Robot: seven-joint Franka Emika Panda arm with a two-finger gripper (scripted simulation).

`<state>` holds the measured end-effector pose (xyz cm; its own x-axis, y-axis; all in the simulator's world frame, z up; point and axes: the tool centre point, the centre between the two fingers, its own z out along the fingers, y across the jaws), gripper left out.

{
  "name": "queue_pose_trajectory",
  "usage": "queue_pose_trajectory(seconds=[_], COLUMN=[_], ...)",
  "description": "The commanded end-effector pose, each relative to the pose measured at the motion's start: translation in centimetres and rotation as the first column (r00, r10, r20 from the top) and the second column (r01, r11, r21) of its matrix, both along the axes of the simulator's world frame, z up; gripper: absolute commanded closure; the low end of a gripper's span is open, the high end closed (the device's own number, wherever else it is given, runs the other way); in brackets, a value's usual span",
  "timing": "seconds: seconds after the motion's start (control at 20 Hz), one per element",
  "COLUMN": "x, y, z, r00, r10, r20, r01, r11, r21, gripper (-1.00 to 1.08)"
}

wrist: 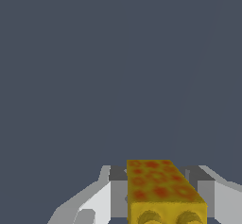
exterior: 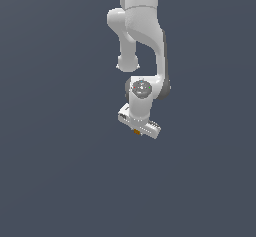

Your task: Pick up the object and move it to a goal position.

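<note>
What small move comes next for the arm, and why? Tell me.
Probably carry the cube steadily toward the goal with the tool kept shut. The wrist view shows the yellow-orange block seated between the white fingers, so it looks grasped. No goal marker is visible, so direction cannot be told.

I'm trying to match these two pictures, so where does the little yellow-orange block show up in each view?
Exterior view: the yellow-orange block is a tiny speck under the white tool, just below the picture's centre.
Wrist view: the block fills the lower middle, between the tool's fingers.
Shared landmark: the white tool, on either side of the block in both views.
</note>
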<state>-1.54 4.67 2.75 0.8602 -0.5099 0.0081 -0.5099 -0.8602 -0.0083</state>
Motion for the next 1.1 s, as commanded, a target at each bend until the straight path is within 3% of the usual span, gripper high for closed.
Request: queue_pose_trajectory(seconds=[0.0, 0.55, 1.05], x=[0.5, 4.3, 8.0], y=[-0.5, -4.8, -9.8], z=[0.7, 7.2, 15.5], r00=[1.000, 0.986, 0.939], r10=[0.006, 0.075, 0.149], r20=[0.015, 0.151, 0.310], r01=[-0.006, -0.080, -0.170], r11=[1.000, 0.997, 0.985], r21=[0.003, 0.025, 0.041], gripper=[1.08, 1.08, 1.08])
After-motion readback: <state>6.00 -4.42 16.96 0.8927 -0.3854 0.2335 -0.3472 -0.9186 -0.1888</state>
